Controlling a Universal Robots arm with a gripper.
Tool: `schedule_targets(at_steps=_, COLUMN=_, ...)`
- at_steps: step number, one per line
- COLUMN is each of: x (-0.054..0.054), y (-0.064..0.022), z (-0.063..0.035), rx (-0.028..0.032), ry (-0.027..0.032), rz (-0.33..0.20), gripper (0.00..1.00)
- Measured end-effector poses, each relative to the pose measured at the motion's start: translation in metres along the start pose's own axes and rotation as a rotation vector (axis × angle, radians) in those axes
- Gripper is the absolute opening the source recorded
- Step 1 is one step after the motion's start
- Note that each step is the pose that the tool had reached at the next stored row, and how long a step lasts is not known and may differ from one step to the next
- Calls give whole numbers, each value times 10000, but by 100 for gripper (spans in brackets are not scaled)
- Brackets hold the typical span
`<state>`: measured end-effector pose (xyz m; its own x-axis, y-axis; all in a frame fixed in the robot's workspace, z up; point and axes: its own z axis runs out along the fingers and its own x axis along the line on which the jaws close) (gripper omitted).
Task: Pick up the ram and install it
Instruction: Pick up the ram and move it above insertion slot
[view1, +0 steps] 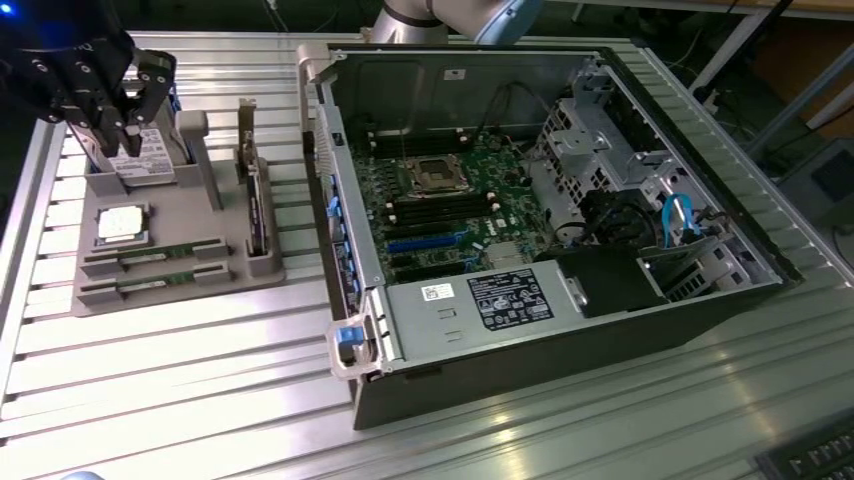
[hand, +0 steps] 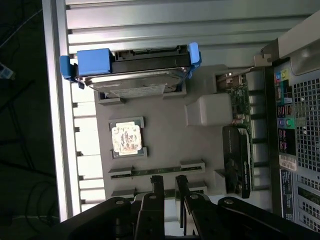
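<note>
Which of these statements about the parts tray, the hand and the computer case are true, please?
1. The ram lies in the gray tray. True.
2. The hand grips the ram. False: it is open and empty.
3. The computer case is open, motherboard showing. True.
4. The hand is inside the case. False: it hangs over the tray, by the hard drive.
5. The processor chip lies inside the case. False: it sits in a tray recess.
</note>
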<state>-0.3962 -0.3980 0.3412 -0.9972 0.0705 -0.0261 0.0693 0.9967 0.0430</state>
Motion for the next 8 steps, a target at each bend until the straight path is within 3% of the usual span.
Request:
schedule_targets(at_steps=2, x=1, y=0, z=7, rx=-7, ry=10, rz=-259, gripper=24)
schedule_targets(at_steps=5, x=2, y=-1, z=25, rx=-34, ry=56, rz=-1307, gripper=24)
schedule_targets(at_steps=8, x=2, y=-1, z=37, rx=-50, ry=81, rz=-1896, gripper=24)
